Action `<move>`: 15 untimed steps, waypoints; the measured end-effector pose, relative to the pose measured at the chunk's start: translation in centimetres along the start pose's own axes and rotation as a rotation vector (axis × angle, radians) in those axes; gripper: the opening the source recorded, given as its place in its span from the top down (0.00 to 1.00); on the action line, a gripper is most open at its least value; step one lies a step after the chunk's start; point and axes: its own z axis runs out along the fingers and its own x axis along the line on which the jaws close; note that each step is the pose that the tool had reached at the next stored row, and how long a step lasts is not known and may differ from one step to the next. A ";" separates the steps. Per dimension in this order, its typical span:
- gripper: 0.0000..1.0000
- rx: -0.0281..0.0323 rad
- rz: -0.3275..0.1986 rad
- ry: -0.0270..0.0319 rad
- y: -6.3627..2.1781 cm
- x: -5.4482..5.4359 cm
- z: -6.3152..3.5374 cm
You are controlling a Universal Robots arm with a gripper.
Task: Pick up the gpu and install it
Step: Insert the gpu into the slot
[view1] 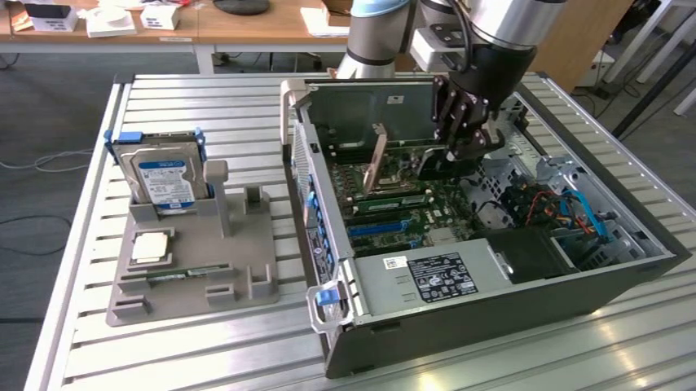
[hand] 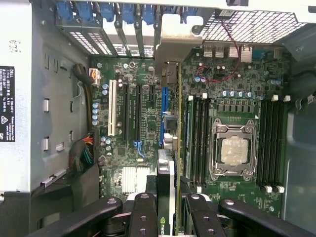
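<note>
**Operator:** What's in front of me?

**Spotter:** You have the slatted metal table [view1: 218, 342]. On it, toward the exterior view's right, the open computer case [view1: 490, 326] lies on its side. At the exterior view's left of the case sits the grey holder [view1: 196, 261], with the hard drive [view1: 163, 175] standing upright at its back.

**Operator:** Where's the card?

**Spotter:** Your gpu [view1: 377, 159] is inside the case, up on its long edge over the motherboard [hand: 133, 128]. It runs lengthwise with the expansion slots [hand: 112, 108] and stands between them and the memory slots beside the processor socket [hand: 233, 150]. Its pale bracket end points at the case wall with the blue latches [hand: 66, 10]. You can't tell from here whether its lower edge touches a slot.

**Operator:** And the grip?

**Spotter:** Your gripper [view1: 451, 159] reaches down into the case. Its fingers [hand: 143, 217] are clamped on the gpu, one on each face, at the end away from the bracket.

**Operator:** Anything small?

**Spotter:** On the holder you have a processor chip [view1: 150, 247] lying flat, and near it a narrow memory stick [view1: 185, 274].
</note>
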 end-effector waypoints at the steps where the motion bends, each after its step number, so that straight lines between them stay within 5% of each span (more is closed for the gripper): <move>1: 0.73 0.0000 0.000 0.0000 0.00 0.0 0.08; 15: 0.73 0.0000 0.000 0.0000 -0.03 0.0 1.42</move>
